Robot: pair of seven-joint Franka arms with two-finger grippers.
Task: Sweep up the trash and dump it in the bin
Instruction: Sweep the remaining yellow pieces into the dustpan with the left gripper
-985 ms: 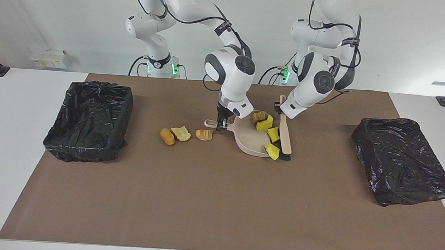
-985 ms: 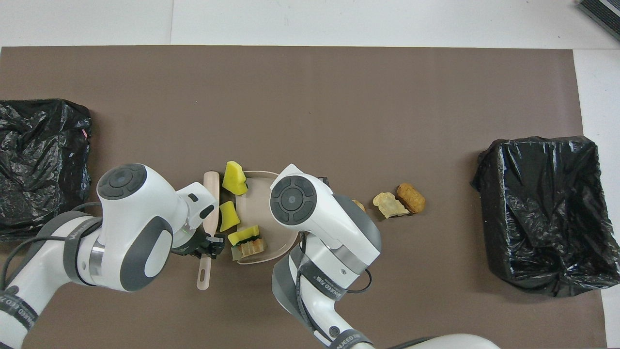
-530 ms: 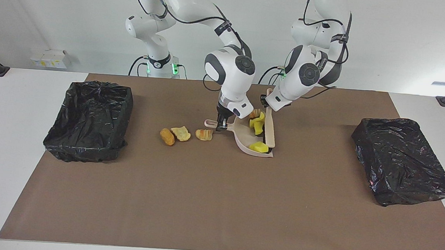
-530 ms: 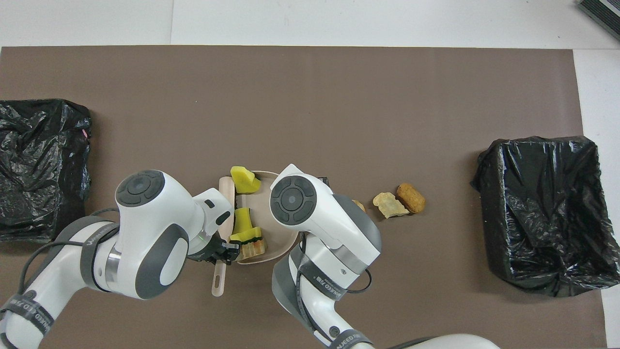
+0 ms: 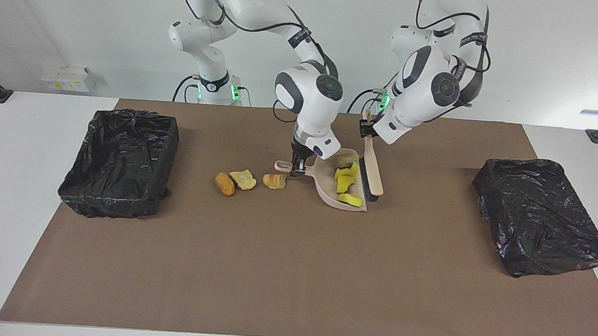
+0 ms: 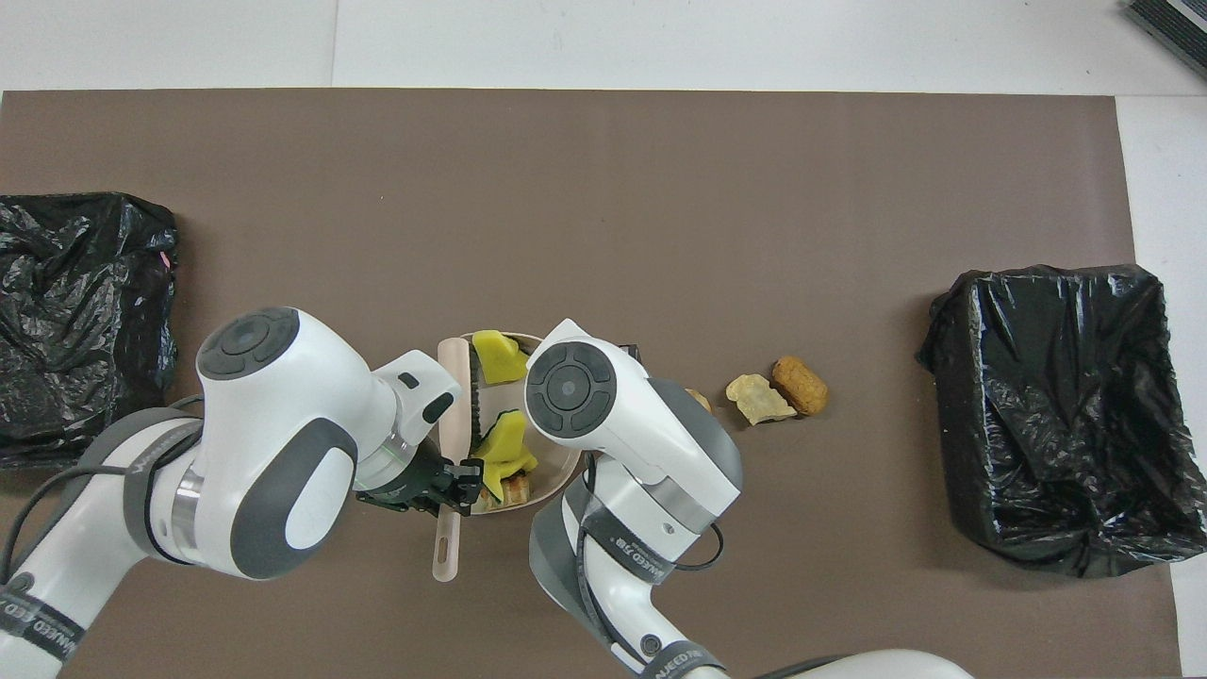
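Observation:
A beige dustpan lies mid-table, and my right gripper is shut on its handle. My left gripper is shut on the handle of a beige brush, which hangs tilted at the pan's mouth. In the pan lie yellow trash chunks and a bread-like piece. Three more trash pieces sit on the mat beside the pan's handle, toward the right arm's end. In the overhead view the right arm hides its own gripper.
An open bin lined with a black bag stands at the right arm's end of the brown mat. A second black-bagged bin sits at the left arm's end.
My left gripper swept the brush toward the dustpan and pushed the yellow chunks from its mouth into it, then lifted the brush up. The right gripper and dustpan stayed put.

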